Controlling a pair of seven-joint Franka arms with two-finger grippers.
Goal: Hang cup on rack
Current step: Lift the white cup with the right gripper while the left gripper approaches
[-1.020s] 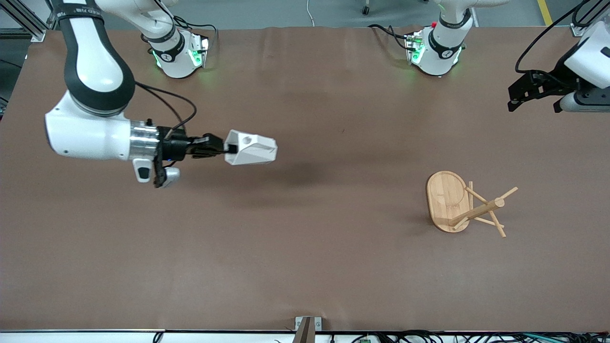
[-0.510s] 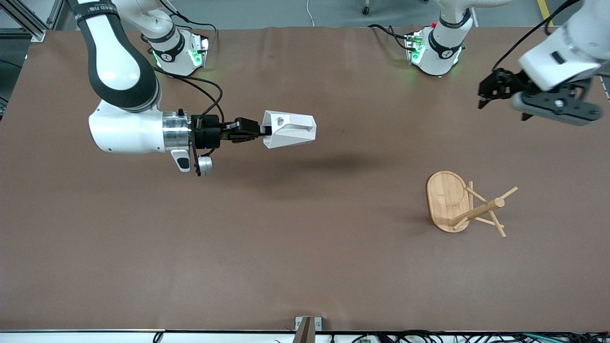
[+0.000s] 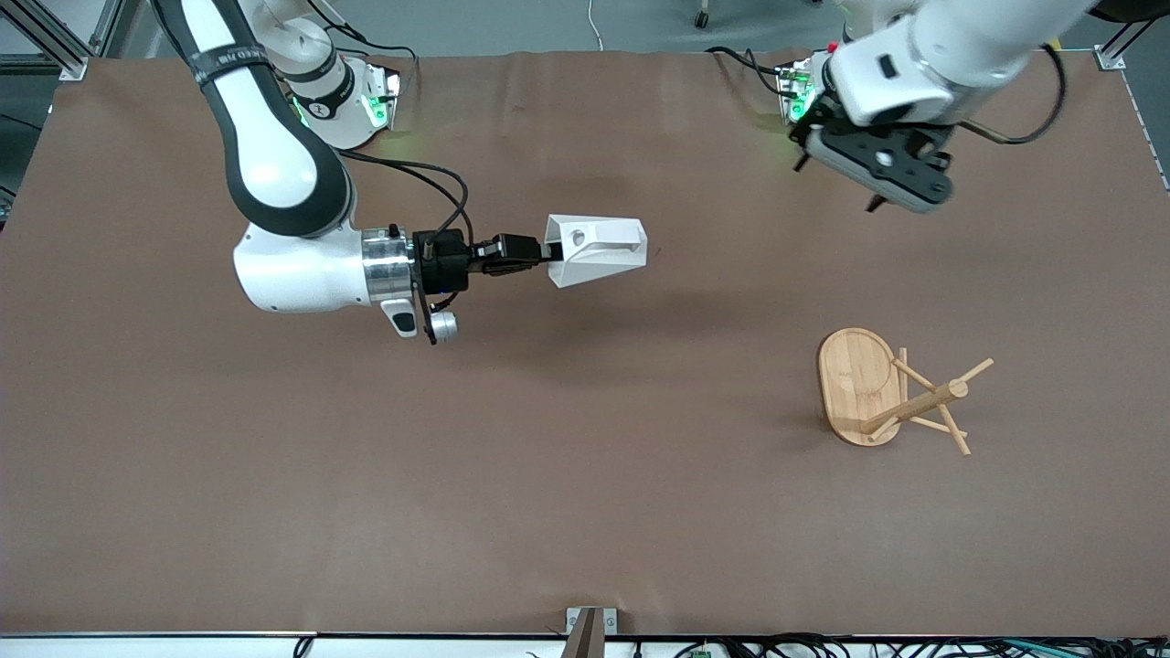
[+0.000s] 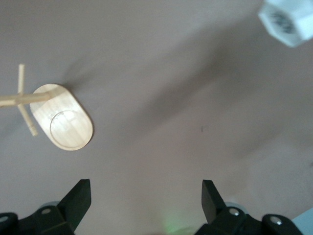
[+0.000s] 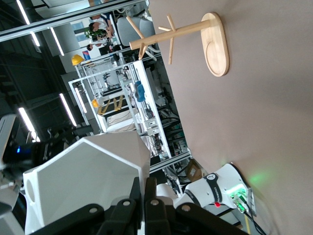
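Lowest in the front frame lies a broad band of bare brown table (image 3: 457,512), running from the lower edge up to mid-height with nothing on it. At right of centre the bamboo mug rack (image 3: 891,393) stands on its oval base, its post and thin pegs splayed toward the frame's right; open cloth surrounds it on every side, and it sits well in from the table's right edge. Above that, left of centre, the right gripper (image 3: 545,255) points toward the frame's right with its fingers clamped on the rim of the white faceted cup (image 3: 599,249), held in the air over the table's middle, well apart from the rack. A wide clear stretch lies between cup and rack. In the upper right of the frame the left gripper (image 3: 836,178) hangs over the table near its own base, fingers spread apart and holding nothing; its wrist view shows the rack at its left edge and the cup in its upper right corner.
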